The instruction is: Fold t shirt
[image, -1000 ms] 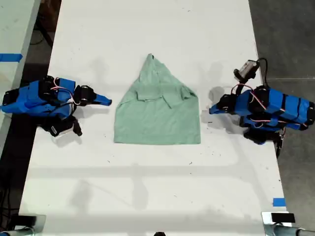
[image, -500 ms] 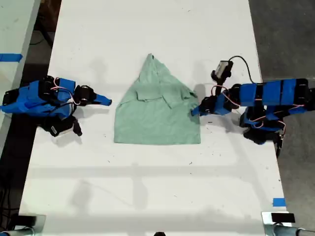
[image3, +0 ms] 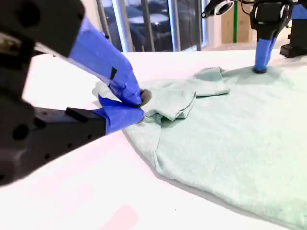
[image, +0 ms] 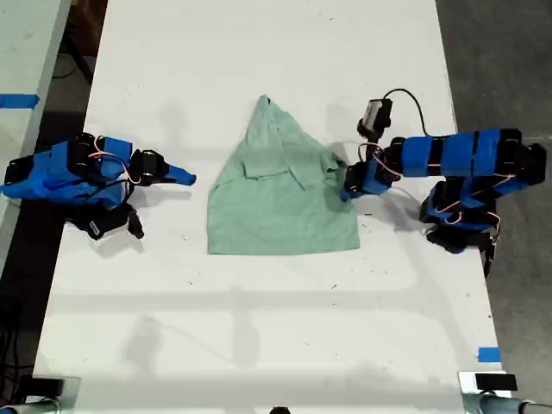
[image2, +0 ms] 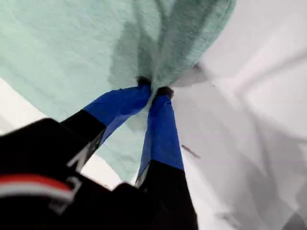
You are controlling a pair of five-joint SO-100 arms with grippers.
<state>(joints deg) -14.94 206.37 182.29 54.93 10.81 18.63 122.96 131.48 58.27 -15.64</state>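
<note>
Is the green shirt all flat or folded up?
Partly folded. The t shirt has its sleeves tucked in, giving a pointed top; the hem lies flat.

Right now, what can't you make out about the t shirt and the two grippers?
- Exterior view: the tips of my first gripper are too small to show how much of the t shirt they pinch.
- First wrist view: most of the t shirt is cut off by the edges.
- Second wrist view: my second gripper hides some cloth behind it.
- All views: the folded-under layers are covered by the top cloth.
</note>
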